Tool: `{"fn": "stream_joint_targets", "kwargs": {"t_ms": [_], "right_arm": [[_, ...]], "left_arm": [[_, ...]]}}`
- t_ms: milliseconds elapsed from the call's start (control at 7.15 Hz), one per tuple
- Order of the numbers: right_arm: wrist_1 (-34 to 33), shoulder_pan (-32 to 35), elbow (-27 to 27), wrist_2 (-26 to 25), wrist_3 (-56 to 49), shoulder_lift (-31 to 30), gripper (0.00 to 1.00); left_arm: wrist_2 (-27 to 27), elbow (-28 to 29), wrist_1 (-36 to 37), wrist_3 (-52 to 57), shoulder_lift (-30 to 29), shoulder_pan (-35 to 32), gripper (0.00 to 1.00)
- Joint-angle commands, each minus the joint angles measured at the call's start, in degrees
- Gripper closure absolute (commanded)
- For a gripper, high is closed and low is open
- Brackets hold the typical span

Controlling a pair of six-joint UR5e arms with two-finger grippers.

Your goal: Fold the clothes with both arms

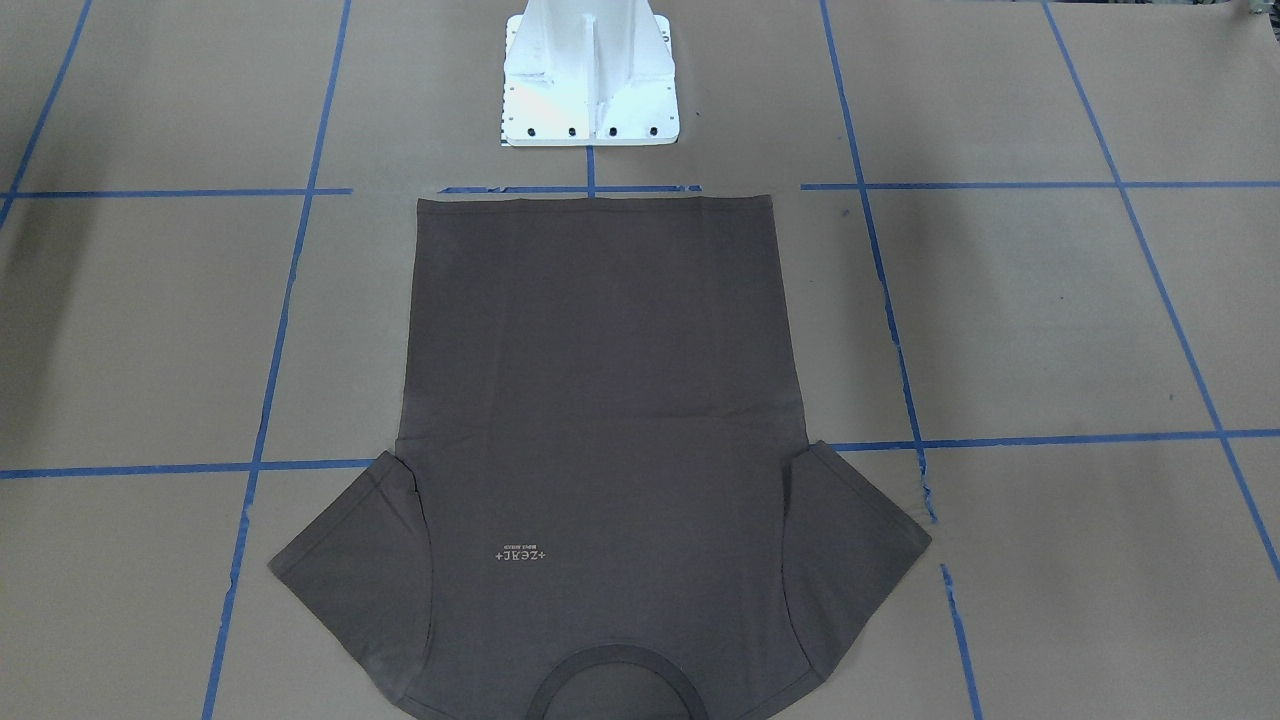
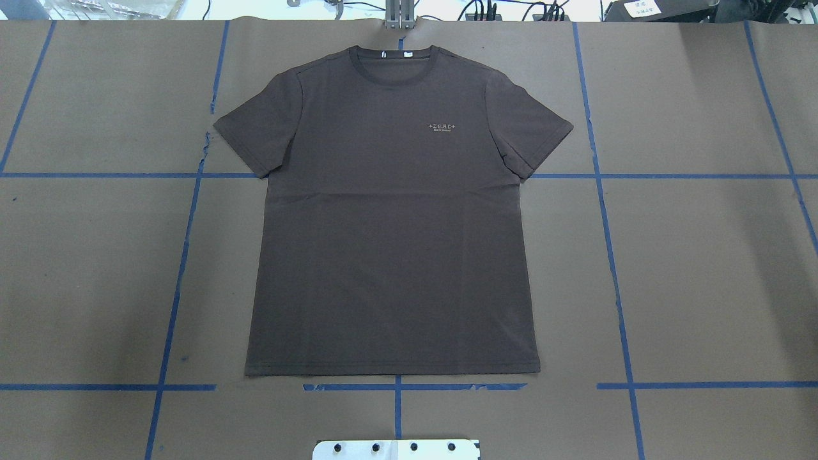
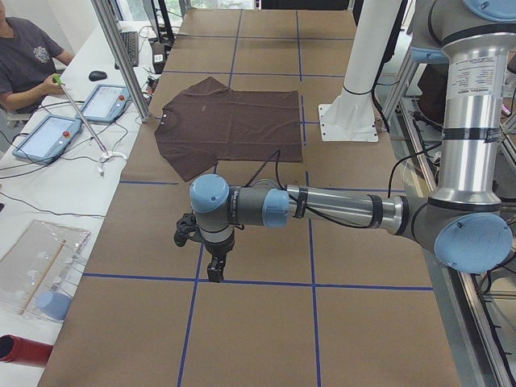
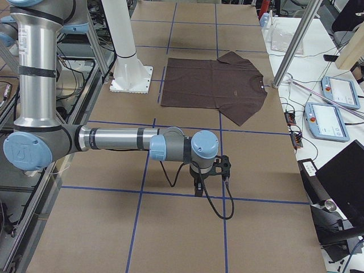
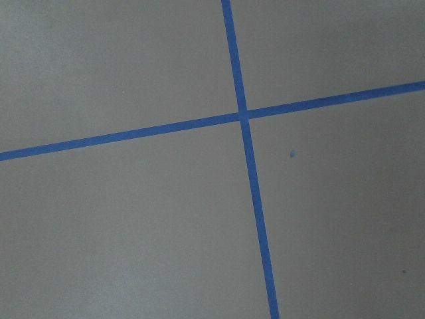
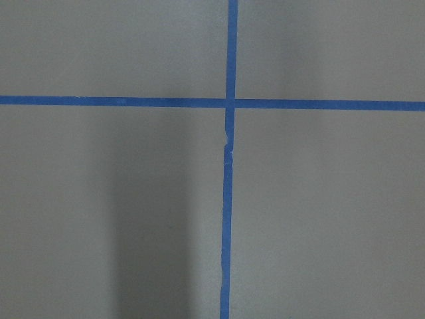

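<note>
The dark brown-grey T-shirt (image 2: 390, 223) lies flat and spread out, front up, collar (image 2: 395, 56) at the table's far edge, hem toward the robot's base. It also shows in the front view (image 1: 600, 400) and both side views (image 3: 230, 125) (image 4: 213, 82). My left gripper (image 3: 216, 270) points down over bare table, far off the shirt toward the table's left end. My right gripper (image 4: 198, 190) does the same toward the right end. Whether either is open or shut I cannot tell. Both wrist views show only brown paper and blue tape.
The table is covered in brown paper with a blue tape grid (image 2: 601, 176). The white pedestal base (image 1: 590, 80) stands just behind the shirt's hem. A metal post (image 3: 121, 56) stands at the far edge near the collar. An operator (image 3: 24, 56) sits beyond it with tablets.
</note>
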Motion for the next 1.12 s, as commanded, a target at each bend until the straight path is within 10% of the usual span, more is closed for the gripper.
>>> {"fn": "stream_joint_targets", "kwargs": {"t_ms": [0, 560, 979], "right_arm": [[0.1, 0.0, -0.3, -0.2, 0.6, 0.1, 0.0], [3.1, -5.0, -1.9, -0.1, 1.4, 10.2, 0.0], [26.3, -16.6, -19.0, -0.5, 28.0, 24.2, 0.0]], "left_arm": [[-0.1, 0.0, -0.1, 0.0, 0.0, 0.0, 0.0], [-0.3, -2.2, -6.1, 0.2, -3.4, 0.1, 0.0], [0.5, 5.7, -31.2, -1.8, -4.5, 5.8, 0.0]]}}
